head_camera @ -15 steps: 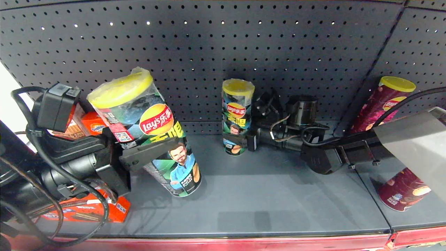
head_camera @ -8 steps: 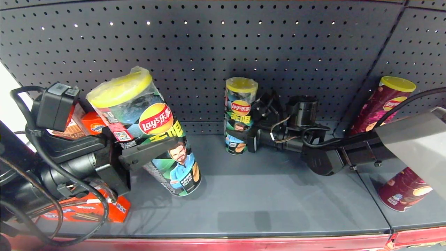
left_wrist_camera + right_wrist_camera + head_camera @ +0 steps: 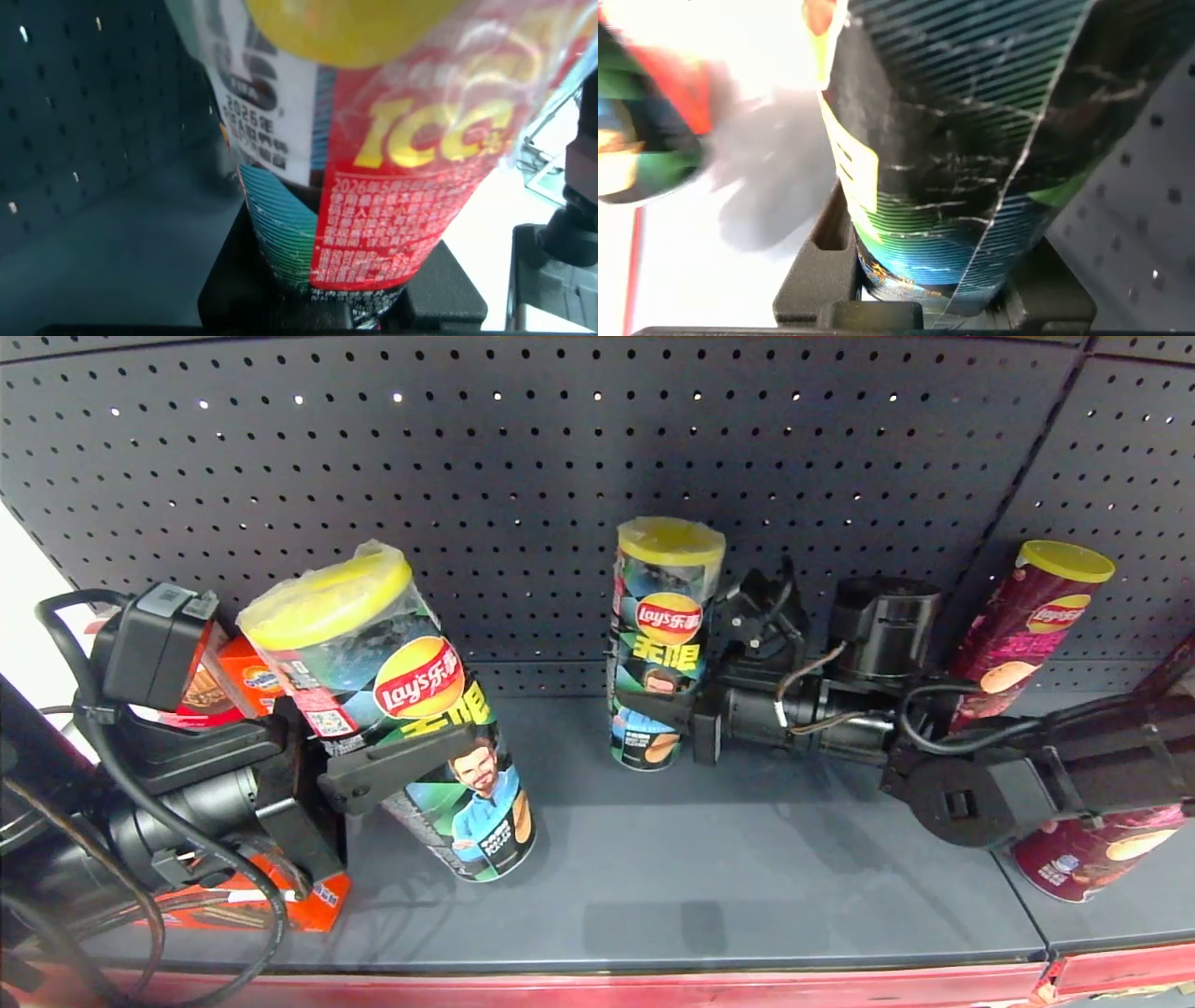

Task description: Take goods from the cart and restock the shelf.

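Head view centre: my right gripper [image 3: 658, 709] clamps a chip can [image 3: 667, 607] upright near the pegboard [image 3: 523, 457], its far finger hidden. Lower left, my left gripper [image 3: 403, 751] grips a second can [image 3: 373, 644], tilted, blocking orange boxes [image 3: 245, 674]. Both labels show a red logo. Open shelf [image 3: 709, 887] lies between them.

Green-black cans [image 3: 665, 644], yellow lids [image 3: 670, 539]; maroon can [image 3: 1027, 635].

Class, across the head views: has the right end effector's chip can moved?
Yes. The chip can has shifted right, toward the fixed maroon can, its lid higher against the pegboard.
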You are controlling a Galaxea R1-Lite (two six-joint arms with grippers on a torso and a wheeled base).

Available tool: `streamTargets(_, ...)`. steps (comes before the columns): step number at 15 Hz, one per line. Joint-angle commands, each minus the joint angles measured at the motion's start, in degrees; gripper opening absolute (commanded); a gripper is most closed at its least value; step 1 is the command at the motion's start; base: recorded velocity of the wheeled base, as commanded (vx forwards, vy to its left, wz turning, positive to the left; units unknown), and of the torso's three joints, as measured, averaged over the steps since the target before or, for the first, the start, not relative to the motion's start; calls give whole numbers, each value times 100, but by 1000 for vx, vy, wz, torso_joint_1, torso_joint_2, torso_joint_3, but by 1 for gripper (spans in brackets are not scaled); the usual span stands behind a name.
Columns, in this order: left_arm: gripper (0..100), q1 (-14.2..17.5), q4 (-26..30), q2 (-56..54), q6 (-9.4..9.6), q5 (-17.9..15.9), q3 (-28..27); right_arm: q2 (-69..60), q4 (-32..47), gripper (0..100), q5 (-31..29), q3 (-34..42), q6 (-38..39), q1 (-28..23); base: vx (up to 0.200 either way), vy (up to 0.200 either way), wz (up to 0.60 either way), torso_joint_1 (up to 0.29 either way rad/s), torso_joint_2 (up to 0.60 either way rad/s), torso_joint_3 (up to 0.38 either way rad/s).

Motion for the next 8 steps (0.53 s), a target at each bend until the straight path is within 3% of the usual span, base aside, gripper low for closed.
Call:
streamTargets(1, 0, 1, -1, -105, -10, 2, 115, -884, -425, 0, -12, 975, -8, 145, 0, 0, 0, 0, 0, 0)
streamTargets(4, 0, 1, -1, -105, -19, 11, 36, -1403, -829, 0, -83, 2047, -26, 339, 0, 0, 0, 0, 0, 0)
streamTargets(8, 0, 1, -1, -105, -19, 11, 27, -1420, -1444, 0, -293, 2909, -26, 576, 0, 0, 0, 0, 0, 0)
